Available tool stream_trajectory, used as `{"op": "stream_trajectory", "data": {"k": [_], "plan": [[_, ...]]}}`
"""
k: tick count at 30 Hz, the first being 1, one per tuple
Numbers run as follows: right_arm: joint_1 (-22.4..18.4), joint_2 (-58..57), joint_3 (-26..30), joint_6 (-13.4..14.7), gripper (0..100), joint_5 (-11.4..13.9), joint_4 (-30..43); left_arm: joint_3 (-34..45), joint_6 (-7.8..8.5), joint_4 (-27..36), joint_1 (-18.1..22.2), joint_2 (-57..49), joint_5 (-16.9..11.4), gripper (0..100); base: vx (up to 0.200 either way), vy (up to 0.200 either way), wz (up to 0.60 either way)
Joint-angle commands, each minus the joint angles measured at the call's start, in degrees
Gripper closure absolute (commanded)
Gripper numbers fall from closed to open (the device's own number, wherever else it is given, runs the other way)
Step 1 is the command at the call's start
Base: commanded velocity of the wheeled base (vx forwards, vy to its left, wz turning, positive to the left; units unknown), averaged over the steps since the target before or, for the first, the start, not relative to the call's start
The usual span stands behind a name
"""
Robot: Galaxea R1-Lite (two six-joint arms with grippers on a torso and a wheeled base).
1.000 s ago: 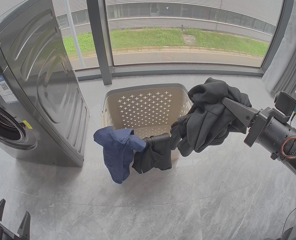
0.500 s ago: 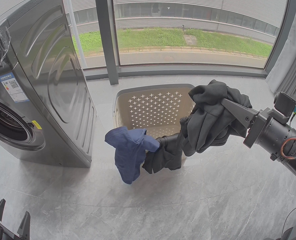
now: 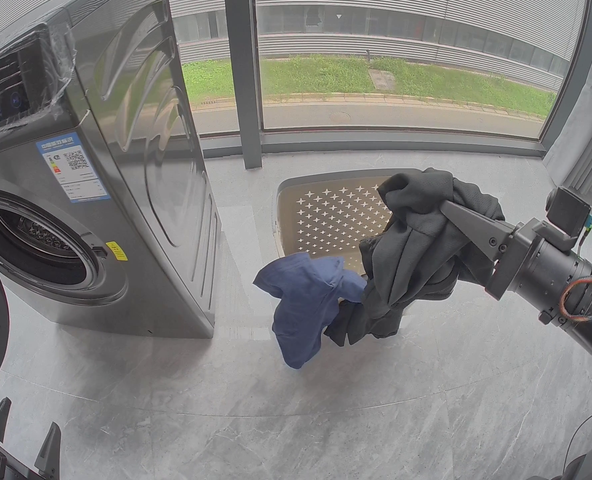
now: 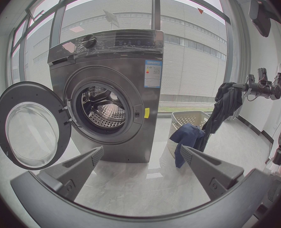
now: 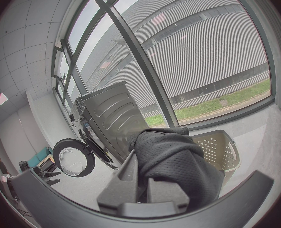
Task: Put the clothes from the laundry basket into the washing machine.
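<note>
My right gripper (image 3: 452,211) is shut on a dark grey garment (image 3: 416,248), held up over the right side of the beige laundry basket (image 3: 329,215). The garment's lower end hangs down to the basket's front rim. A blue garment (image 3: 306,301) is draped over that rim, touching the grey one. The washing machine (image 3: 109,168) stands at the left with its drum (image 3: 39,245) open and its round door (image 4: 32,124) swung wide. Low at the near left, my left gripper (image 4: 142,151) is open and holds nothing. In the right wrist view the grey cloth (image 5: 175,162) bulges over the shut fingers (image 5: 124,181).
A floor-to-ceiling window with a dark post (image 3: 242,68) runs behind the basket. A grey curtain (image 3: 586,135) hangs at the far right. Bare grey tiled floor (image 3: 276,421) lies between me, the basket and the washer front.
The head camera has swung left, so the washer's front and drum now show and the basket sits further right. The right gripper still holds the grey garment, now more over the basket.
</note>
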Motion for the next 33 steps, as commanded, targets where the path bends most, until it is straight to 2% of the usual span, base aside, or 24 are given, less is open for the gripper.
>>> {"op": "stream_trajectory", "data": {"k": [1, 11, 17, 33], "plan": [[0.09, 0.28, 0.04, -0.01, 100, -0.02, -0.07, 1.01, -0.01, -0.02, 0.0, -1.04, 0.01, 0, 0.0, 0.2, 0.0], [0.09, 0.28, -0.05, 0.07, 100, 0.07, -0.16, 1.01, -0.01, -0.02, 0.0, -1.04, 0.01, 0, 0.0, 0.2, 0.0], [0.09, 0.63, 0.04, 0.07, 100, 0.07, -0.16, 1.01, -0.1, -0.02, 0.0, -1.04, 0.01, 0, 0.0, 0.0, 0.0], [0.09, 1.07, 0.3, 0.16, 100, -0.02, -0.16, 1.01, -0.1, -0.02, 0.0, -1.04, 0.01, 0, -0.2, 0.0, 0.0]]}}
